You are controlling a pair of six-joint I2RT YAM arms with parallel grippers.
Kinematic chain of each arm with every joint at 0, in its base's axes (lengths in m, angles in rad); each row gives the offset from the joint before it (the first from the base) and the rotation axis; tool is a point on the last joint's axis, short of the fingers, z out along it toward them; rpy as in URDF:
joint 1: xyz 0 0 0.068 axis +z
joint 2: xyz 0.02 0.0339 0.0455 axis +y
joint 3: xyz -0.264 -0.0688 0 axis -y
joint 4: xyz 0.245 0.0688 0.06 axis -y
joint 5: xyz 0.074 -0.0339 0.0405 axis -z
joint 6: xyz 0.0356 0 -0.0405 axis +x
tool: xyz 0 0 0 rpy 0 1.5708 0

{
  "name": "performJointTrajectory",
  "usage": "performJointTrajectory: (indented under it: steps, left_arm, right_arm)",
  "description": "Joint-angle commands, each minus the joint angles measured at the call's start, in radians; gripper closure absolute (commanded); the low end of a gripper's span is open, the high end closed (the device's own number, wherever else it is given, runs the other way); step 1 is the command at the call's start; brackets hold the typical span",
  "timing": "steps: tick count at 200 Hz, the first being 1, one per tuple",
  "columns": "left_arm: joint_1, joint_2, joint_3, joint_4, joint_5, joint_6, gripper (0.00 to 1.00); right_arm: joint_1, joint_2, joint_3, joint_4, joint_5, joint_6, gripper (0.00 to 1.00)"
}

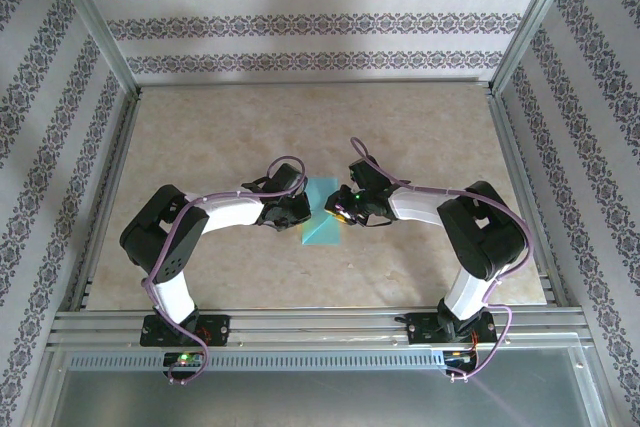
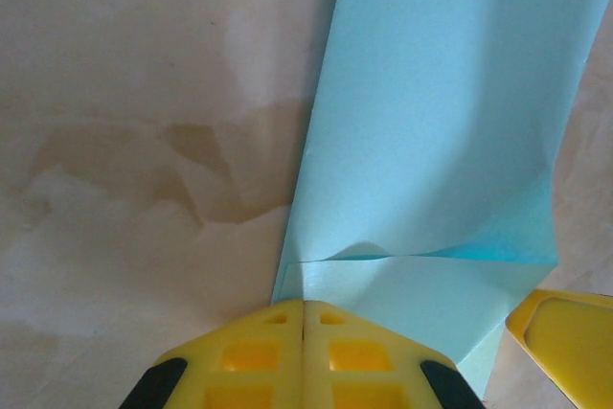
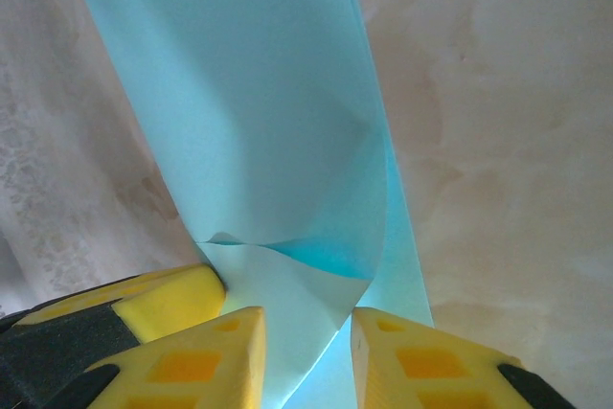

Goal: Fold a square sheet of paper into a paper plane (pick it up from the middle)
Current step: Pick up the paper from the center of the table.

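Note:
The paper plane (image 1: 322,219) is a light-blue folded sheet lying at the table's middle, between both grippers. In the left wrist view the paper plane (image 2: 431,122) stretches away as a long strip with a folded flap across it. My left gripper (image 2: 304,306) has its yellow jaws pressed together on the sheet's near edge. In the right wrist view my right gripper (image 3: 308,332) stands open, and a creased corner of the paper plane (image 3: 259,122) reaches into the gap between its fingers. From above, the left gripper (image 1: 303,209) and right gripper (image 1: 342,209) face each other across the paper.
The beige marbled table top (image 1: 320,127) is fenced by aluminium frame rails (image 1: 320,322) at the near edge and posts at the sides. Patterned walls stand behind and beside. The right gripper's yellow finger (image 2: 565,342) sits close to my left jaws.

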Motion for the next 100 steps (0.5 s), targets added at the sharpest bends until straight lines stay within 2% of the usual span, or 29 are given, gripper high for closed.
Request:
performJointTrajectory:
  steps: [1, 100]
  left_arm:
    - [0.010, 0.031, -0.034, -0.053, -0.014, -0.012, 1.00]
    - [0.011, 0.015, -0.032, -0.063, -0.018, -0.010, 1.00]
  right_arm:
    - [0.015, 0.026, 0.019, 0.024, -0.023, 0.021, 0.70]
    - [0.033, 0.059, -0.009, 0.120, -0.069, 0.049, 0.80]
